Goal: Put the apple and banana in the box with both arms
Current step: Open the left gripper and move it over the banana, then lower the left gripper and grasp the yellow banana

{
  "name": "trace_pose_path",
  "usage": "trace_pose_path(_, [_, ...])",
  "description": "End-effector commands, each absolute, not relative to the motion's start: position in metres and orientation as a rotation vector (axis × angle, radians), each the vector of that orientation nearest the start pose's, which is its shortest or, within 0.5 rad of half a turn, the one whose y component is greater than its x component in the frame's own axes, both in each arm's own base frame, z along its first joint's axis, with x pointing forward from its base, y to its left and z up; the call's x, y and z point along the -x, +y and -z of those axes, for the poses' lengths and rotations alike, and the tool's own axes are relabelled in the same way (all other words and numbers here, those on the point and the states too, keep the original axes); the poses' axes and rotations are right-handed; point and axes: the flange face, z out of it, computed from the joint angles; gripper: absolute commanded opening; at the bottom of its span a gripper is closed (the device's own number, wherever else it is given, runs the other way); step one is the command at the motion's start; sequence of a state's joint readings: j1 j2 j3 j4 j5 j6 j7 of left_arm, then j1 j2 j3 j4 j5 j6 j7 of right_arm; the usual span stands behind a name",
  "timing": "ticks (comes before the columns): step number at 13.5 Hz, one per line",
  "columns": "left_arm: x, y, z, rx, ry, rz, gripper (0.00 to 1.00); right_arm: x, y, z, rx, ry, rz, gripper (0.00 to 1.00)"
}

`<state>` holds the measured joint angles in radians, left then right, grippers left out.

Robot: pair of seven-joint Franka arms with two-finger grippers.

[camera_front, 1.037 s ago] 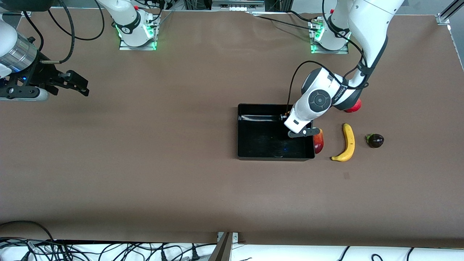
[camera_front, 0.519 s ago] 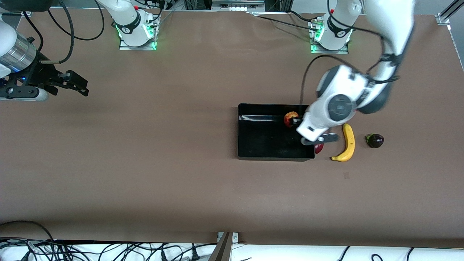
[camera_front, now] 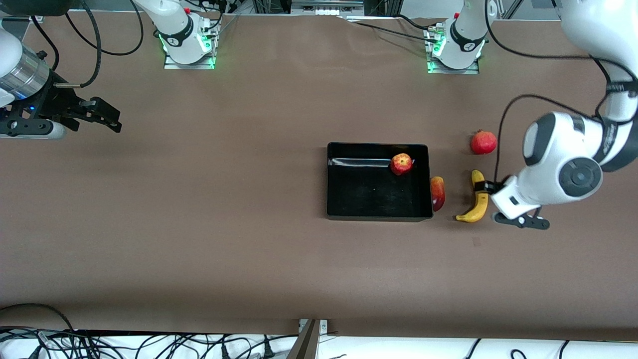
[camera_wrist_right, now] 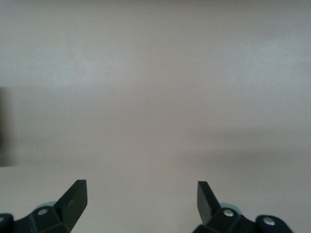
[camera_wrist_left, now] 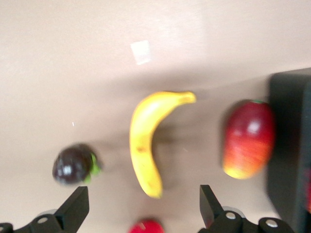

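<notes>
apple (camera_front: 401, 164) in box (camera_front: 349, 214) | banana (camera_front: 477, 197) on tabletop, long axis along box's side wall | left gripper (camera_wrist_left: 141, 208) spread empty, over it | right gripper (camera_wrist_right: 138, 201) spread empty, waiting

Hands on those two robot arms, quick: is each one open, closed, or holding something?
Left hand: open, holding nothing, up over the table beside the banana.
Right hand: open, holding nothing, waiting over bare table at the right arm's end.
</notes>
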<state>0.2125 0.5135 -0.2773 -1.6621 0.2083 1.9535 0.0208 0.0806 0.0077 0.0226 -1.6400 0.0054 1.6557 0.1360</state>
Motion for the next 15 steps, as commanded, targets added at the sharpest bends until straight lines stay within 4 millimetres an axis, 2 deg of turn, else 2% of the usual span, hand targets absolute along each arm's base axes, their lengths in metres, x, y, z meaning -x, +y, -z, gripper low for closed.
trace_pose_path(1, [-0.640,0.001,-0.241,3.087,0.368,-0.237,1.00,-0.562,0.056,-0.599,3.145,0.033,0.025,1.00])
trace_pose_path(3, [-0.624,0.003,-0.211,3.068,0.426,-0.153,1.00,-0.562,0.055,-0.599,3.145,0.035,0.023,1.00])
trace_pose_path(4, [-0.620,0.008,-0.205,3.063,0.430,-0.142,0.96,-0.562,0.055,-0.599,3.145,0.035,0.023,1.00])
trace_pose_path(5, [-0.619,0.008,-0.200,3.066,0.431,-0.152,0.60,-0.562,0.055,-0.599,3.145,0.035,0.023,1.00])
trace_pose_path(6, [-0.618,0.008,-0.197,3.067,0.432,-0.161,0.32,-0.562,0.055,-0.599,3.145,0.035,0.023,1.00])
trace_pose_path(7, [-0.617,0.008,-0.197,3.067,0.432,-0.166,0.15,-0.562,0.055,-0.599,3.145,0.035,0.023,1.00])
trace_pose_path(8, [-0.617,0.006,-0.196,3.069,0.413,-0.170,0.13,-0.562,0.055,-0.599,3.145,0.035,0.025,1.00])
trace_pose_path(9, [-0.617,0.006,-0.190,3.074,0.404,-0.181,0.04,-0.562,0.056,-0.599,3.144,0.036,0.022,1.00])
trace_pose_path(10, [-0.618,0.008,-0.188,3.077,0.391,-0.183,0.00,-0.562,0.056,-0.599,3.144,0.036,0.025,1.00])
trace_pose_path(11, [-0.618,0.009,-0.188,3.078,0.389,-0.183,0.00,-0.562,0.056,-0.599,3.144,0.036,0.025,1.00])
trace_pose_path(12, [-0.624,0.009,-0.196,3.075,0.382,-0.160,0.00,-0.562,0.056,-0.599,3.144,0.036,0.025,1.00])
trace_pose_path(13, [-0.632,0.011,-0.215,3.062,0.371,-0.182,0.00,-0.562,0.056,-0.599,3.144,0.036,0.025,1.00])
trace_pose_path(14, [-0.644,0.009,-0.244,3.057,0.350,-0.234,0.00,-0.562,0.056,-0.599,3.144,0.036,0.025,1.00])
trace_pose_path(15, [-0.658,-0.002,-0.277,3.059,0.321,-0.290,0.00,-0.562,0.056,-0.599,3.144,0.036,0.025,1.00])
